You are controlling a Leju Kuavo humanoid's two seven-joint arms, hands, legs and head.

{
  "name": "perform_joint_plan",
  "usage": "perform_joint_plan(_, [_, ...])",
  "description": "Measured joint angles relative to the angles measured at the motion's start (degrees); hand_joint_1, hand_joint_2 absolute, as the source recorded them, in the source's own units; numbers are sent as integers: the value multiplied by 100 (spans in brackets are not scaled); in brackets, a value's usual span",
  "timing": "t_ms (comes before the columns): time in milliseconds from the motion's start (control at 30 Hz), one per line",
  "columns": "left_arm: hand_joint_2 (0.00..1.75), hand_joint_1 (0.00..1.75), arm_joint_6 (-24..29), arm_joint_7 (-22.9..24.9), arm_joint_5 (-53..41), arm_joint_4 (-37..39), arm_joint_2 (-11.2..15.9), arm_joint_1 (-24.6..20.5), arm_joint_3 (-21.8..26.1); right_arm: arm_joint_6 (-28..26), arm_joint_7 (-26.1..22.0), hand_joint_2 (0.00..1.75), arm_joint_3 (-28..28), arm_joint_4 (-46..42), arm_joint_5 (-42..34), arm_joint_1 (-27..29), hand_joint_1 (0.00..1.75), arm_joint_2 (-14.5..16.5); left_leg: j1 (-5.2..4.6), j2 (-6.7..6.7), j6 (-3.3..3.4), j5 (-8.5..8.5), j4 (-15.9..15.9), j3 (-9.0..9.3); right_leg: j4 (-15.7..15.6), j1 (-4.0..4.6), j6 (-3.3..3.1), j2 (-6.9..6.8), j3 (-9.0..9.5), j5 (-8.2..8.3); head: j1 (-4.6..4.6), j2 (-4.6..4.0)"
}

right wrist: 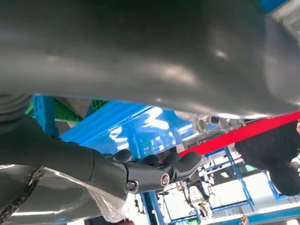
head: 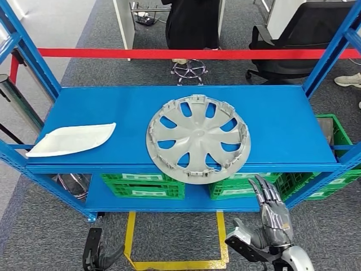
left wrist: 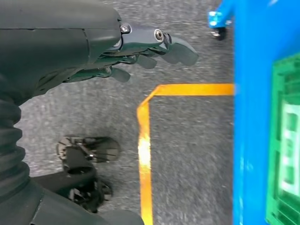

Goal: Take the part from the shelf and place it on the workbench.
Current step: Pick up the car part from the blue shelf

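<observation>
A silver wheel cover lies flat on the top blue shelf, near its middle, with its front rim over the shelf's front edge. My right hand is raised below and in front of that rim, a little to its right, fingers apart and pointing up, holding nothing. In the right wrist view the same hand stretches toward the blue shelf. My left hand hangs over the grey carpet with its fingers stretched out and nothing in them.
A flat white panel lies at the shelf's left end. Green crates fill the lower shelf. A red bar runs behind the shelf, with a person and office chairs beyond. Yellow floor tape marks a box in front.
</observation>
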Motion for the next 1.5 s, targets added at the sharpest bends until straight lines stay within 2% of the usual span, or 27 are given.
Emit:
perform_joint_plan(67, [175,0,38,64,3,14,24,34,76,3,16,0,-11,-26,-3,26,0,-27,0,1,16,-3,0,1,-21,0,15,2,9,9,0,0])
perform_joint_plan(200, [175,0,137,352,-22,51,60,83,171,91,115,175,-29,-74,-98,53,0,-81,-8,1,42,3,1,0,-35,-9,41,3,14,26,-1,0])
perform_joint_plan(333, [175,0,244,676,-62,109,94,172,192,292,299,175,-145,-150,-178,83,0,-265,-16,1,57,10,3,0,-37,-17,57,3,12,36,-1,0])
perform_joint_plan(467, [175,0,273,763,-63,143,117,224,193,345,349,175,-263,-223,-186,94,0,-412,-16,1,62,14,4,1,-37,-17,61,2,12,39,-1,0])
perform_joint_plan(767, [175,0,285,793,-65,173,122,229,196,367,358,175,-326,-288,-188,109,0,-511,-12,1,64,17,2,3,-36,-13,61,3,13,39,-2,0])
perform_joint_plan(867, [175,0,357,950,-91,186,123,231,196,388,429,175,-341,-306,-154,111,0,-552,-12,1,64,17,2,2,-36,-13,61,3,12,39,-3,0])
perform_joint_plan(1100, [175,0,394,1307,-204,225,164,258,193,733,671,175,-672,-518,-170,72,0,-1001,-16,1,65,17,3,1,-36,-17,64,3,13,41,-1,0])
perform_joint_plan(1267, [175,0,357,1495,-408,239,165,223,133,1185,779,175,-955,-536,-154,-231,0,-1369,-18,2,75,24,5,1,-36,-20,75,7,12,51,-2,0])
perform_joint_plan(1500, [175,0,288,1622,-629,241,132,164,-109,1727,880,175,-958,-16,215,-1148,0,-1694,-18,6,89,36,5,2,-36,-19,80,11,12,61,-2,0])
